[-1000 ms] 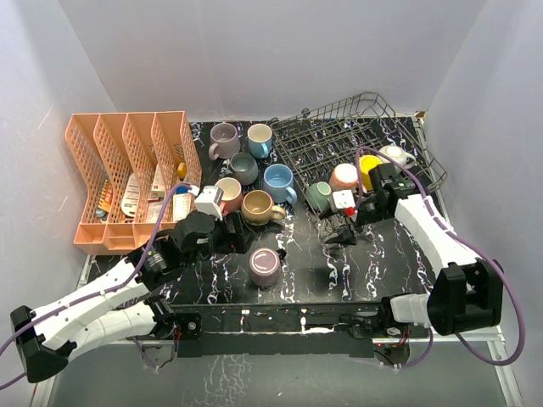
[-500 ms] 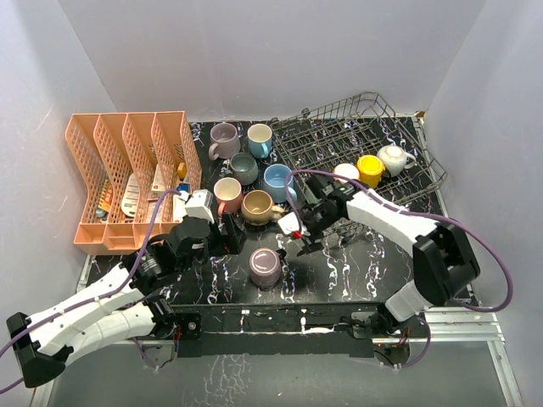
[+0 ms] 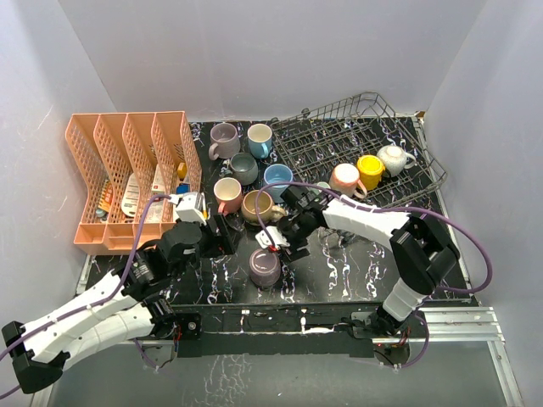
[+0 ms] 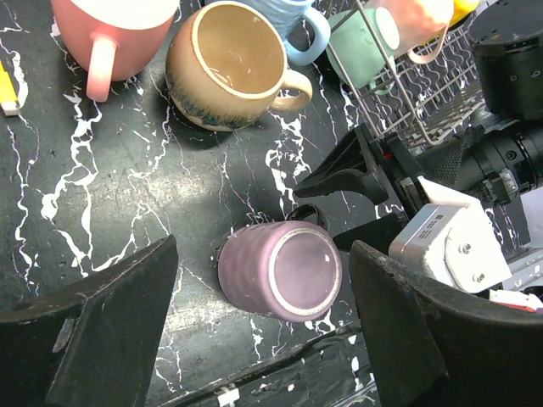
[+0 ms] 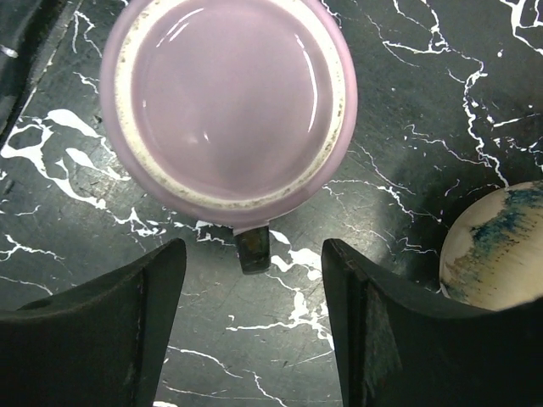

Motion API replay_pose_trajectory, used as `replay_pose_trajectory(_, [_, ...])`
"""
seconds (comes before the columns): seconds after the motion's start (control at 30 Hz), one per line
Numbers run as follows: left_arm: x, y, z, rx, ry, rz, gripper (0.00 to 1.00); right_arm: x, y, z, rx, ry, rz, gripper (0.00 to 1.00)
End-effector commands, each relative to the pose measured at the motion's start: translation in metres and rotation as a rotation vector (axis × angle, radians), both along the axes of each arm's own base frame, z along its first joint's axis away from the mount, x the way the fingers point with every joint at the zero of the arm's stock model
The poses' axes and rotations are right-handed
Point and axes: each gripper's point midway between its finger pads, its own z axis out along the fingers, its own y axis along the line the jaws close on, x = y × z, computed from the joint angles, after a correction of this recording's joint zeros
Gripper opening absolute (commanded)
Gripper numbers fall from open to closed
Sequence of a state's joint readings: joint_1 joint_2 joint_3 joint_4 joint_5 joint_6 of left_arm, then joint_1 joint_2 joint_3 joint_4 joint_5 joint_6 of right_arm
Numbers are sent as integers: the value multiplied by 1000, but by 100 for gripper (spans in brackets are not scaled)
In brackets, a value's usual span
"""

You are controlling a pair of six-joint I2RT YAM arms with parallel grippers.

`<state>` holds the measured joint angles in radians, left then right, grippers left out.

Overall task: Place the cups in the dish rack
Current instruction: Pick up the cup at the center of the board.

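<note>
A mauve cup stands upside down on the black marbled table, with its dark handle pointing toward the right gripper. My right gripper is open, and its fingers straddle that handle without touching it. My left gripper is open just left of the cup, which lies between its fingers in the left wrist view. Loose cups stand behind it: tan, pink, blue, grey, a second mauve cup and light blue. The dish rack holds pink, yellow and white cups.
An orange divided organiser with papers stands at the back left. A green cup sits by the rack's near left corner, mostly hidden by my right arm from above. White walls close in the table on three sides.
My right arm has swung left from the rack's front edge to the upside-down mauve cup. My left arm has shifted slightly to the left.
</note>
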<state>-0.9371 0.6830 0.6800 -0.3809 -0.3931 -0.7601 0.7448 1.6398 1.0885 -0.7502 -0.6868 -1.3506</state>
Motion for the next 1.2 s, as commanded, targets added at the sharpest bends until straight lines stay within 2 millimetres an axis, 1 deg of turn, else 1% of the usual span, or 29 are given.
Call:
replay_pose_trajectory(0.0, [2, 8, -2, -4, -10, 38, 79, 10, 15, -1, 14, -39, -33, 65])
replay_pose_trajectory(0.13, [1, 10, -3, -8, -9, 43, 79, 12, 17, -7, 2, -36, -60, 59])
replay_pose_trajectory(0.5, [-1, 11, -6, -24, -9, 45, 78, -1, 15, -22, 1, -25, -59, 46])
replay_pose_trajectory(0.87, [-2, 12, -5, -35, -9, 48, 78, -1, 20, -25, 15, 2, -100, 40])
replay_pose_trajectory(1.1, [-4, 15, -5, -40, -9, 52, 77, -1, 21, -26, 9, 21, -111, 28])
replay_pose_trajectory(1.17, [-4, 16, -5, -46, -11, 55, 77, -3, 20, -26, 3, 28, -106, 21])
